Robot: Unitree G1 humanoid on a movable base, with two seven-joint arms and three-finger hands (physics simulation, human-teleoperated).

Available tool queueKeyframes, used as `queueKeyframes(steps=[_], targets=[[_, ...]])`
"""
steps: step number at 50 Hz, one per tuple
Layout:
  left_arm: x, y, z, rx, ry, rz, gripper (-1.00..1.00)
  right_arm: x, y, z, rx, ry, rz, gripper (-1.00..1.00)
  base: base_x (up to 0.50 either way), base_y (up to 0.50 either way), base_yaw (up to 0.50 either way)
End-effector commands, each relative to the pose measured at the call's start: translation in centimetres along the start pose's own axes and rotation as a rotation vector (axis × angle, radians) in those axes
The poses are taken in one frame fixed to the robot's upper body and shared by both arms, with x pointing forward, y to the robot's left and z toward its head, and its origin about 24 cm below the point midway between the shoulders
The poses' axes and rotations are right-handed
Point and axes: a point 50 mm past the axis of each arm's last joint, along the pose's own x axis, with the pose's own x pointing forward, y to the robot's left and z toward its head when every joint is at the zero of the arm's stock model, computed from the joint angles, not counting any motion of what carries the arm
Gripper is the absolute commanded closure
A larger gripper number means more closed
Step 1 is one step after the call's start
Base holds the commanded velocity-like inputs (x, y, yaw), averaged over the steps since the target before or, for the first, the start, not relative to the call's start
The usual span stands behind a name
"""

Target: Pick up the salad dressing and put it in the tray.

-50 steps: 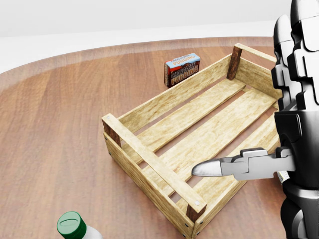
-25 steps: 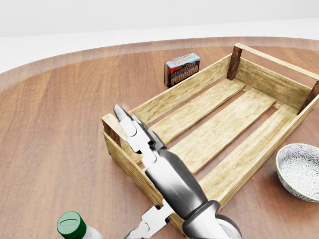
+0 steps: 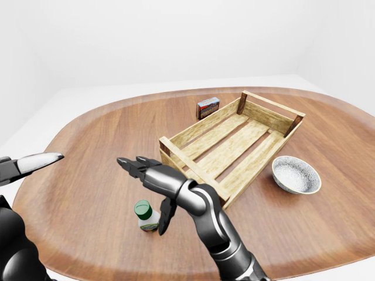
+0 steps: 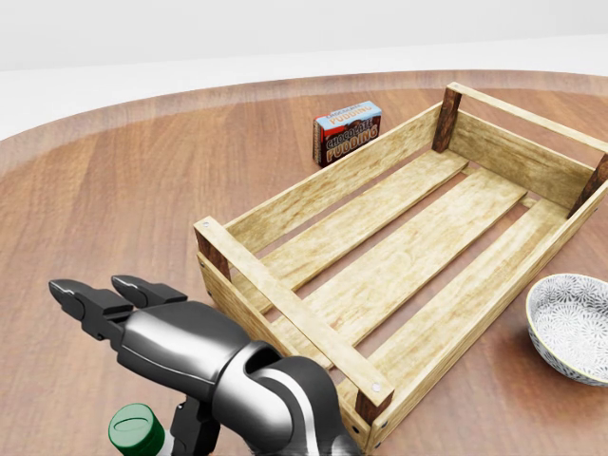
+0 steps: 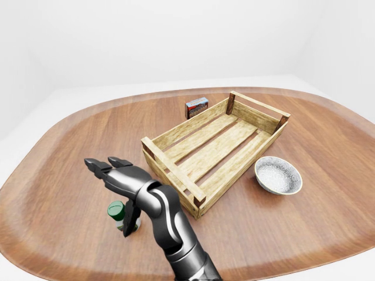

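The salad dressing is a small bottle with a green cap, upright on the wooden table, left of the tray in the eye views. The tray is a slatted wooden crate in the middle of the table. My right hand reaches across to the bottle. Its two fingers stretch out above and past the cap, and its thumb hangs down at the bottle's right side. The hand is open, not closed on the bottle. My left hand shows at the left edge of the left-eye view, one finger extended, holding nothing.
A chocolate pudding box stands beyond the crate's far long side. A patterned white bowl sits to the right of the crate. The round table's edge runs close below the bottle.
My right hand has swung from the right edge of the head view, across the crate's near corner, down and left to the bottle. The bottle, crate and camera have not moved.
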Motion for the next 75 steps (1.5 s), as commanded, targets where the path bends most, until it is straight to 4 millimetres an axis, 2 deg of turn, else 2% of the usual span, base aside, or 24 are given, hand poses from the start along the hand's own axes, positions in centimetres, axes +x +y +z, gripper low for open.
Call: queueKeyframes(steps=[1, 10, 14, 19, 27, 39, 44, 53, 64, 74, 75], targets=[[0.0, 0.1, -0.2, 0.006, 0.011, 0.001, -1.00, 3.4, 1.1, -1.2, 0.003, 0.090, 0.124, -1.00, 0.00, 0.00, 0.00], [0.0, 0.1, -0.2, 0.009, 0.010, -0.002, -1.00, 5.0, 1.8, -3.6, 0.056, 0.176, 0.230, -1.00, 0.00, 0.00, 0.00], [0.0, 0.0, -0.3, 0.010, 0.012, -0.002, -1.00, 5.2, 2.0, -3.7, 0.048, 0.183, 0.247, -1.00, 0.00, 0.00, 0.00], [0.0, 0.1, -0.3, 0.010, 0.013, -0.001, -1.00, 5.1, 3.3, -3.9, 0.034, 0.200, 0.286, -1.00, 0.00, 0.00, 0.00], [0.0, 0.1, -0.4, 0.011, 0.019, 0.001, -1.00, 5.4, 4.9, -5.4, 0.060, 0.260, 0.371, -1.00, 0.00, 0.00, 0.00], [0.0, 0.4, -0.6, 0.012, 0.024, 0.008, -1.00, 5.8, 5.6, -6.4, 0.075, 0.301, 0.438, -1.00, 0.00, 0.00, 0.00], [-0.1, 0.4, -0.6, 0.012, 0.030, 0.008, -1.00, 6.1, 4.7, -6.0, 0.118, 0.267, 0.413, -1.00, 0.00, 0.00, 0.00], [-0.1, 0.4, -0.9, 0.016, 0.041, 0.008, -1.00, 5.8, 5.2, -4.5, 0.156, 0.182, 0.388, -1.00, 0.00, 0.00, 0.00], [-0.1, 0.5, -0.7, 0.017, 0.035, 0.009, -1.00, 5.6, 6.9, -4.7, 0.177, 0.192, 0.439, -1.00, 0.00, 0.00, 0.00], [0.0, 0.7, -0.8, 0.016, 0.035, 0.014, -1.00, 5.6, 7.9, -6.1, 0.203, 0.251, 0.501, -1.00, 0.00, 0.00, 0.00], [0.0, 0.7, -0.8, 0.017, 0.039, 0.015, -1.00, 5.6, 7.9, -6.2, 0.212, 0.254, 0.504, -0.17, 0.00, 0.00, 0.00]])
